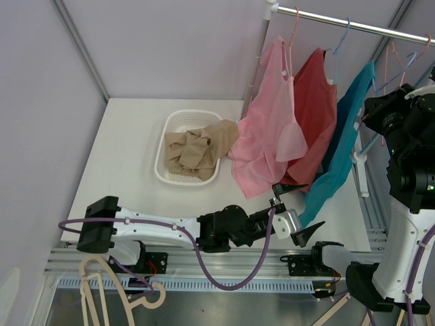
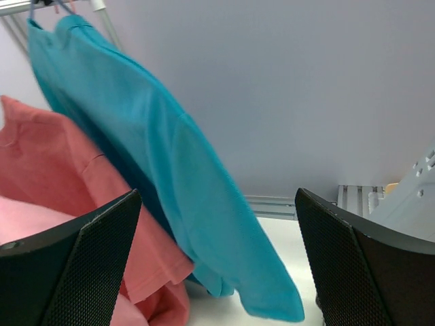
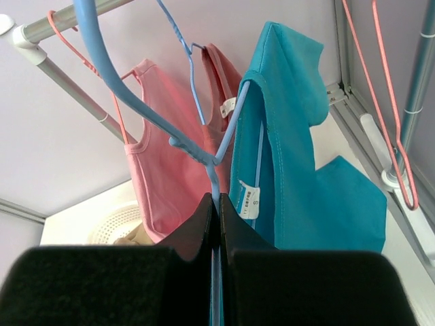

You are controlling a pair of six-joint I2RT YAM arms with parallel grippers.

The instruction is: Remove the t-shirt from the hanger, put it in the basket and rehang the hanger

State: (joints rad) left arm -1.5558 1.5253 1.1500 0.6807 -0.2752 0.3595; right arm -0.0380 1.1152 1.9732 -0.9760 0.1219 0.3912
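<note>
One white basket [image 1: 178,117] sits toward the far edge of the desk [image 1: 129,156], left of its middle, with a crumpled beige garment [image 1: 197,149] spilling over its right rim. To its right a pink shirt [image 1: 265,136] and then a red shirt [image 1: 314,109] hang from a metal rail [image 1: 353,26] that runs above the far right corner.

The left arm stretches along the near edge, and the left pincer [image 1: 312,205] is spread wide, holding nothing. It points up at the hanging clothes. In the left wrist view the teal t-shirt [image 2: 183,183] shows in the gap between its two fingers [image 2: 81,272], apart from both. Its lower hem hangs between them, lower than their tips.

The teal t-shirt [image 1: 340,142] is the rightmost garment. It slopes down from the rail toward the near right part of the desk.

At the right edge the right arm stands tall, level with the rail. In the right wrist view the right pincer [image 3: 219,204] is pressed together on a blue hanger [image 3: 115,75]. The t-shirt drapes from that hanger just beyond the fingertips, its neck label facing the camera. One bare pink hanger hangs farther right.
</note>
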